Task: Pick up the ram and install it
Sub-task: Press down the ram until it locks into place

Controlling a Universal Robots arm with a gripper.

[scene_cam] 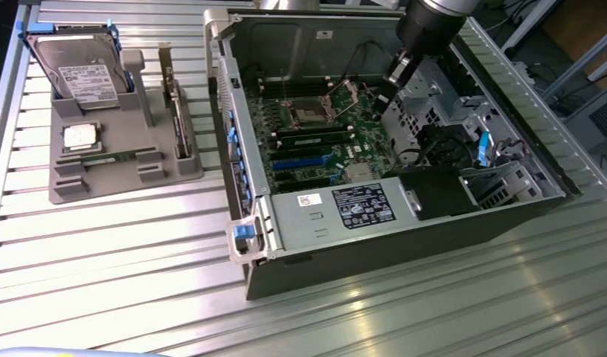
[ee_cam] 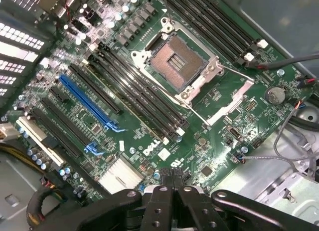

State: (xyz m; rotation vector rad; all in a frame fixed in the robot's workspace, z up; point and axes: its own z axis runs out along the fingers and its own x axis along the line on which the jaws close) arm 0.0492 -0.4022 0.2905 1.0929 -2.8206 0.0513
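Ram [scene_cam: 103, 158], a thin green stick, lies in the grey holder [scene_cam: 71, 187]; the black gripper [ee_cam: 172, 177], fingers closed and empty, hangs over the motherboard [ee_cam: 149, 116].

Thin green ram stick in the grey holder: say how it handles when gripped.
The thin green ram stick looks a bare board: probably stiff and light. Long and narrow, it may pivot if gripped off-centre. Seated in the grey slotted holder, it likely resists pushing.

Ribbed shiny metal table [scene_cam: 105, 245]; matt grey plastic tray [scene_cam: 95, 182].
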